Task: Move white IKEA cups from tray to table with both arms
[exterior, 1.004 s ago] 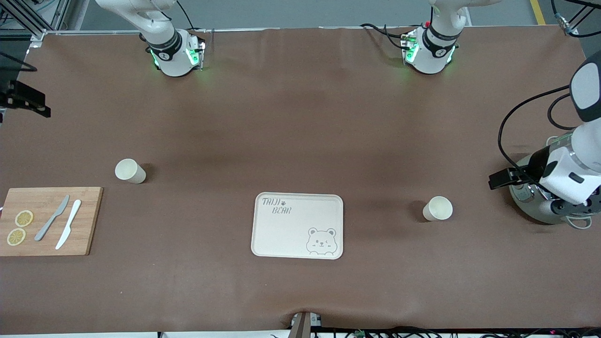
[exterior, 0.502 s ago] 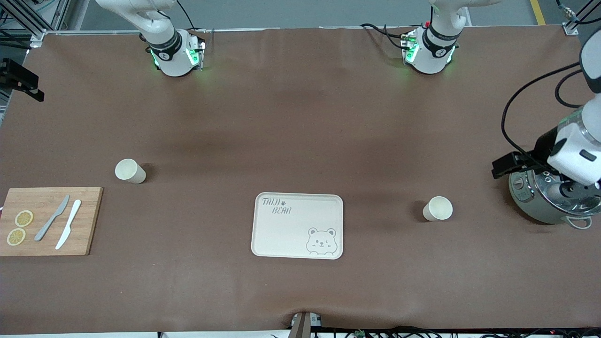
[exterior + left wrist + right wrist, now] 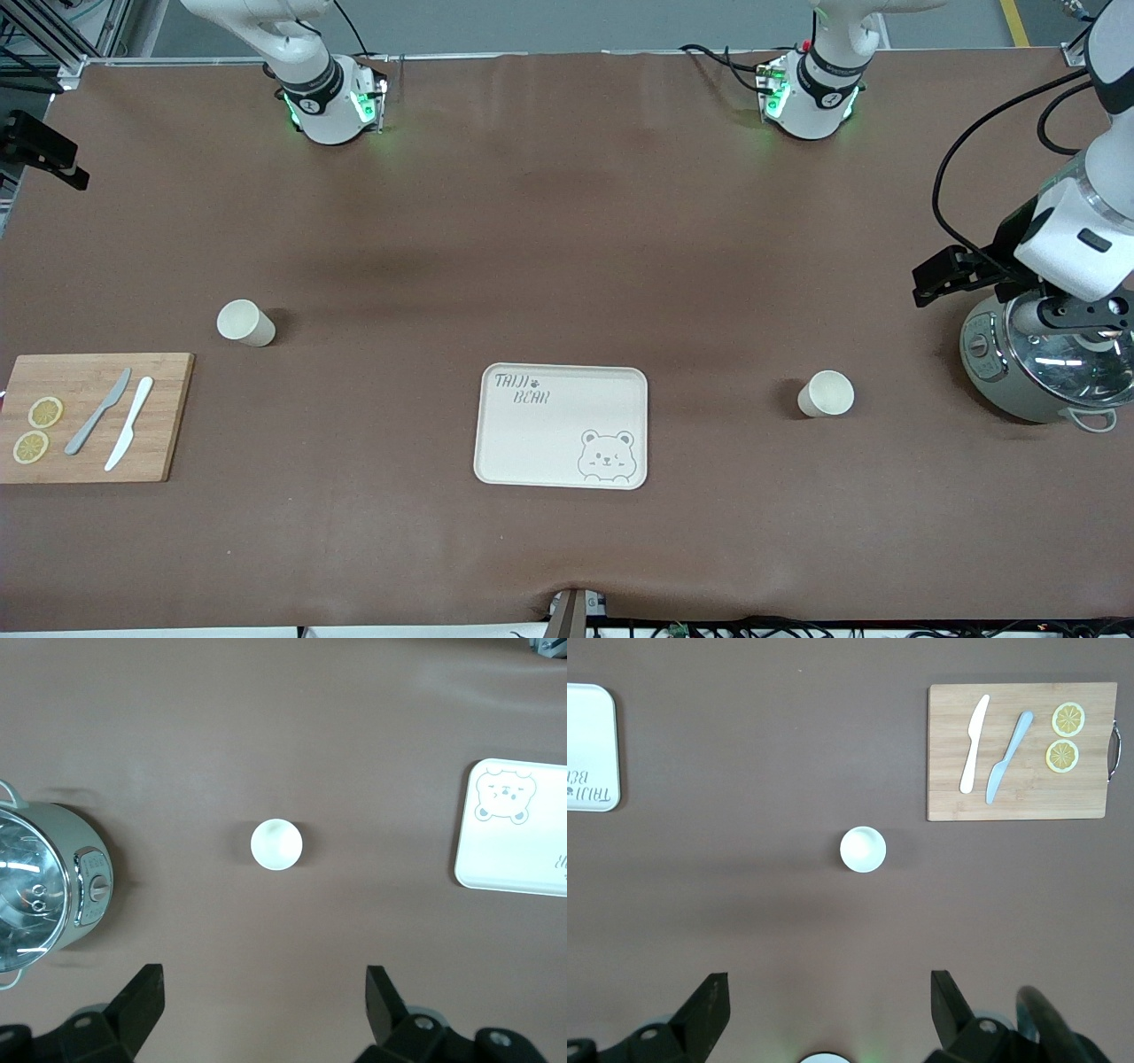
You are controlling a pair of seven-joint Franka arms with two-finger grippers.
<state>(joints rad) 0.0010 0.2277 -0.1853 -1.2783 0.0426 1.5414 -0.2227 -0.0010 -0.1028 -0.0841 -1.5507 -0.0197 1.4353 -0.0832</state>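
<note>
Two white IKEA cups stand upright on the brown table. One cup (image 3: 245, 322) (image 3: 863, 849) is toward the right arm's end, beside the wooden board. The other cup (image 3: 826, 393) (image 3: 276, 843) is toward the left arm's end, between the bear tray (image 3: 562, 425) and a pot. My left gripper (image 3: 264, 992) (image 3: 1074, 312) hangs high over the pot's edge, open and empty, well above its cup. My right gripper (image 3: 830, 992) is also high, open and empty, with the other cup far below it. The right arm's hand is mostly out of the front view.
A grey pot with a glass lid (image 3: 1032, 368) (image 3: 40, 904) stands at the left arm's end. A wooden cutting board (image 3: 93, 416) (image 3: 1019, 751) with two knives and two lemon slices lies at the right arm's end.
The left arm's hand has risen and drawn back toward the bases, uncovering the pot's lid. The right arm's black part at the view's edge shifted slightly. Neither cup has moved.
</note>
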